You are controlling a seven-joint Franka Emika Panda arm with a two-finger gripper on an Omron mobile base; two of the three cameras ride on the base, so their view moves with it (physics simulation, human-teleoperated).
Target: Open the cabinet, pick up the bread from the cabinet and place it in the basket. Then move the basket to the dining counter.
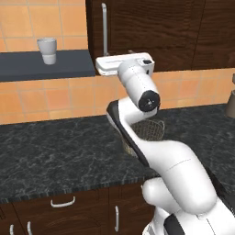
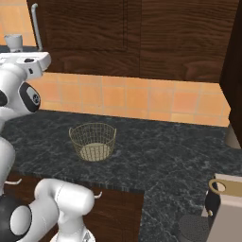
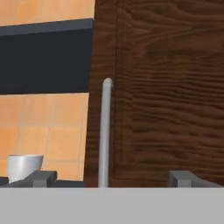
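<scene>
The two-finger pincer [image 3: 111, 178] is gaping wide and empty, facing the dark brown wood cabinet [image 3: 166, 96]. Its long silver bar handle [image 3: 104, 135], standing between the fingertips, looks rigid and slick; gripping mid-bar seems best.

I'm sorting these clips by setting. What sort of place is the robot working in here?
Most likely a home kitchen: dark wood wall cabinets above an orange tiled backsplash, a black speckled stone counter over drawers, and a wire basket and white cup set out.
</scene>
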